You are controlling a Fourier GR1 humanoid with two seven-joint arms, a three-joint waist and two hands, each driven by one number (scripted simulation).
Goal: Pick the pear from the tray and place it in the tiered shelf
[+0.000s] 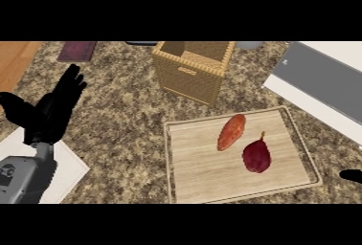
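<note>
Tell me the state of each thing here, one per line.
Pear: lying on tray, unheld.
Orange vegetable: lying on tray beside it.
Tray: flat on counter.
Wicker shelf: upright, open top.
Left hand: open, resting at left.
Right hand: barely in view, state unclear.

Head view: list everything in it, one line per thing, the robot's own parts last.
tray: one, light wood, lower centre-right of the counter
pear: one, dark red, on the tray's right half
oblong vegetable: one, orange-red, on the tray, up and left of the pear
tiered shelf: one, tan woven, top centre, beyond the tray
flat item: one, maroon, top left
flat sheet: one, white, lower left, under the left forearm
panel: one, grey and white, upper right
counter: one, speckled brown-grey, under everything
left hand: one, black, at left, open, fingers up, resting
right hand: one, black, only a tip at the right edge
</note>
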